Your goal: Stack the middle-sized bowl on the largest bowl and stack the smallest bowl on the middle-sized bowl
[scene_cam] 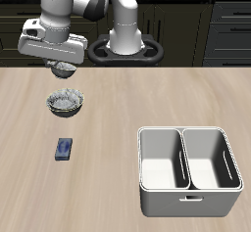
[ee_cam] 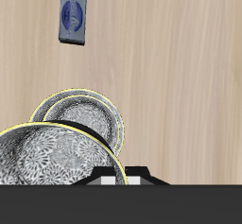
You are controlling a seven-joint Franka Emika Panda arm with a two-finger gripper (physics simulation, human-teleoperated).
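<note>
Now: smallest bowl pinched above the stack

Hanging over the far part of the table, gripper narrowed, fingers clamped onto the rim of the smallest bowl, carried clear of the tabletop. Directly beneath, apart from the held bowl: largest bowl standing upright on the wood, with the middle-sized bowl nested inside it, rims off-centre in the wrist view. From the wrist, held bowl overlapping only one edge of the stack, not centred over it. Nearer the front edge, below the stack: small blue flat object, lying alone. Well apart across the table, near the front edge: white two-compartment caddy.
</note>
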